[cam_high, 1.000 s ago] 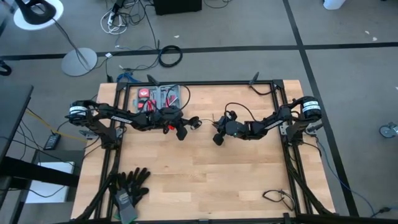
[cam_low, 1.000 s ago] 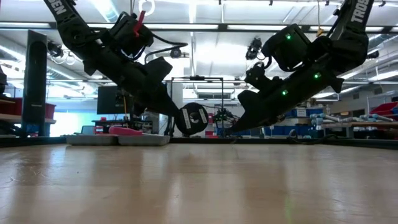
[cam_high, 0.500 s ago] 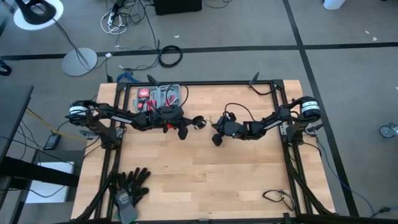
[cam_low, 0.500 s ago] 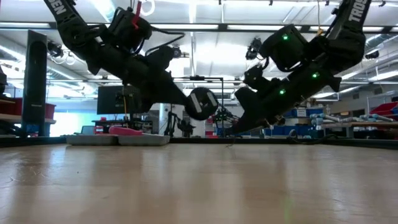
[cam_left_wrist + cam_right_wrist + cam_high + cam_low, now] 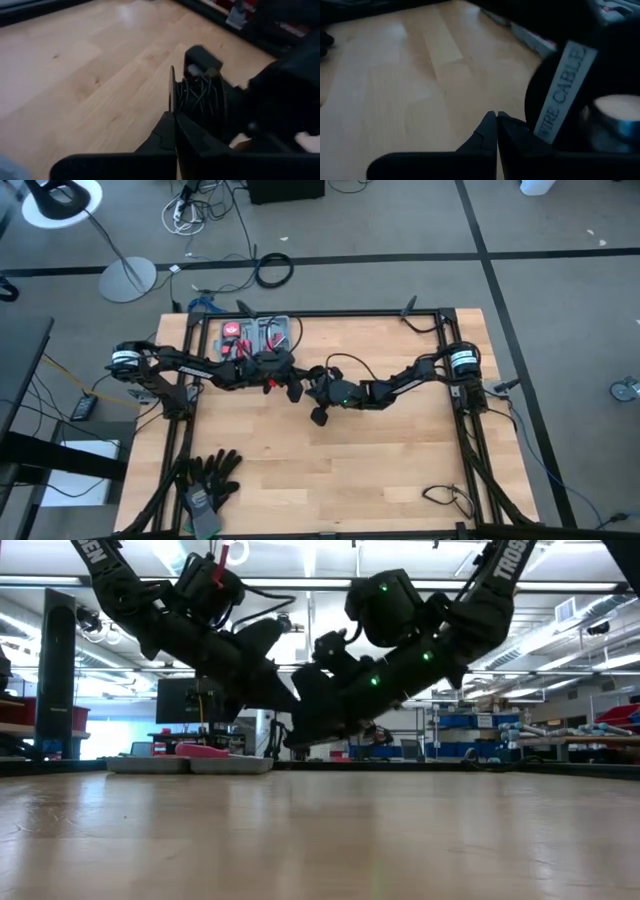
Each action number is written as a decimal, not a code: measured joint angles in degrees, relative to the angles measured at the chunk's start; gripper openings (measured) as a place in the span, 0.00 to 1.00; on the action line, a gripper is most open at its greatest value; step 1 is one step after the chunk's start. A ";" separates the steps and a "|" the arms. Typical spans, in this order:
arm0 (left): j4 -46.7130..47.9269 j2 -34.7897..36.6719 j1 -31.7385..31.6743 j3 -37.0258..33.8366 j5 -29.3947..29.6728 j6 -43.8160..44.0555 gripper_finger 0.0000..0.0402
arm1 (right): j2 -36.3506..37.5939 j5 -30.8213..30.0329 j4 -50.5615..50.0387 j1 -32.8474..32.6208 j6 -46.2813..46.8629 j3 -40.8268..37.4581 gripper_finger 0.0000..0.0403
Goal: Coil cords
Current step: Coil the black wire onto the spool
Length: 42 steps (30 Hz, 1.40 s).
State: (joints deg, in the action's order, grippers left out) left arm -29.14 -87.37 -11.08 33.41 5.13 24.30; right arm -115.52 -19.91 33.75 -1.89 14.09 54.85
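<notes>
meeting in the air above the middle of the bench point(image 5: 330, 470), nearer its far edge, the two arms crowd around one small black spool of cord point(image 5: 200, 100). the left claw point(image 5: 174, 127) has its fingers pressed together with a thin disc edge of the spool standing between the tips, so it looks pinched on the flange. the right claw point(image 5: 496, 120) is narrowed to a slit too; whether it grips anything i cannot tell, though a black round with a white "wire cable" label point(image 5: 562, 95) sits just beside it.

risk, as i judge it: the hold is on a thin rim only, so a tug from the right arm could twist the spool out, or let wound turns slip off. the arms are close enough to knock each other.

the spool's axis looks roughly level, running from one arm toward the other, flanges upright. a thin loop of cord point(image 5: 340, 362) arcs over the right arm.
</notes>
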 joint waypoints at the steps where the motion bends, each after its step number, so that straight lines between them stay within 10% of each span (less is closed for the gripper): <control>1: 0.84 0.01 0.03 0.00 0.55 -0.01 0.00 | 0.01 0.42 -0.17 0.00 -0.42 0.35 0.00; 22: 9.66 -2.27 2.92 0.02 8.80 -0.54 0.00 | 2.44 7.60 0.36 1.64 -0.72 0.55 0.08; 42: 8.43 -3.17 2.96 0.02 9.30 -0.01 0.00 | 17.53 5.29 -38.05 -0.55 0.47 0.49 0.13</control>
State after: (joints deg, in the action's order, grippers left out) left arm -20.71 -90.54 -8.12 33.43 14.44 24.29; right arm -97.99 -14.62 -4.29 -2.44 14.57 55.33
